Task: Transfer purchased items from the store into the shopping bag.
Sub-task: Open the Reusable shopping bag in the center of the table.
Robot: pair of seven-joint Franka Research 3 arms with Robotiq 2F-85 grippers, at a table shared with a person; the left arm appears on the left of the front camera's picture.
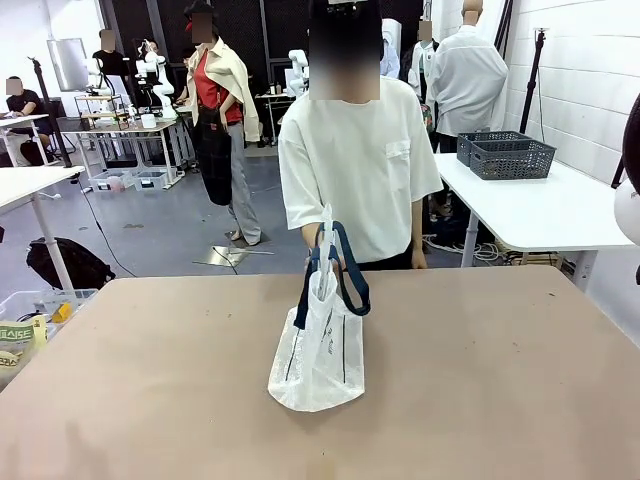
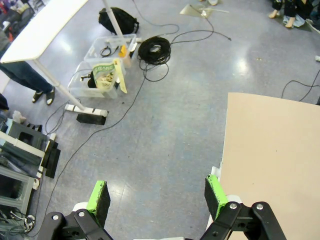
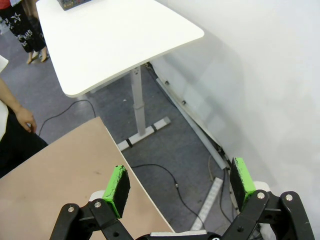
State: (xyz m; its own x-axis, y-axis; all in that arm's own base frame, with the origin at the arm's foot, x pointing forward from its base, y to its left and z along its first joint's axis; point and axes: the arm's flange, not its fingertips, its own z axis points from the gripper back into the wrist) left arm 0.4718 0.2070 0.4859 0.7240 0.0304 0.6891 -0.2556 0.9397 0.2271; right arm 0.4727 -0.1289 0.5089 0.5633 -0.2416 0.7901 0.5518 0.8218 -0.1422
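The shopping bag [image 1: 320, 350], translucent white with navy strap handles, stands near the middle of the brown table [image 1: 480, 390]. A person in a white shirt at the far side holds its handles [image 1: 338, 268] up with one hand. My left gripper [image 2: 155, 197] is open over the floor beside the table's left edge, nothing between its green pads. My right gripper [image 3: 181, 186] is open too, hanging past the table's right corner above the floor. No purchased items are visible on the table.
Clear plastic bins [image 2: 102, 70] with packets and cables sit on the floor left of the table. A white side table [image 1: 540, 210] at the right carries dark grey baskets [image 1: 508, 153]. A white wall [image 3: 260, 75] runs close on the right.
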